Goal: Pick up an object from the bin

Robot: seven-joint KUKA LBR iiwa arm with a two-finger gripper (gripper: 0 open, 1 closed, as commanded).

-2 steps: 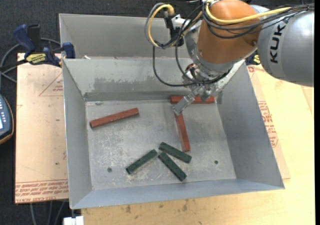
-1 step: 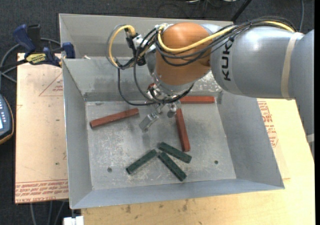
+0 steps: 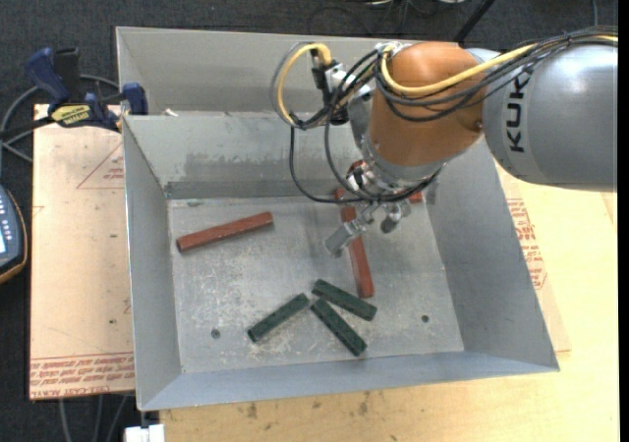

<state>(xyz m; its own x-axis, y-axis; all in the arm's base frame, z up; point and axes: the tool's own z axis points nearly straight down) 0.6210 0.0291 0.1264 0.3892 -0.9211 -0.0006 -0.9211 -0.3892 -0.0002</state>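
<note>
A red-brown rectangular stick lies right of the middle of the grey metal bin. Its far end sits under the gripper, whose fingers are spread, seemingly to straddle it. Three dark green sticks lie clear toward the near edge.

Bright orange wrist cover on a silver arm with black lettering, and a yellow cable left of the cover. Below the cover lies a reddish-brown bar, a second reddish-brown bar lower left, and three dark green bars lower still. The bin is dull grey.
</note>
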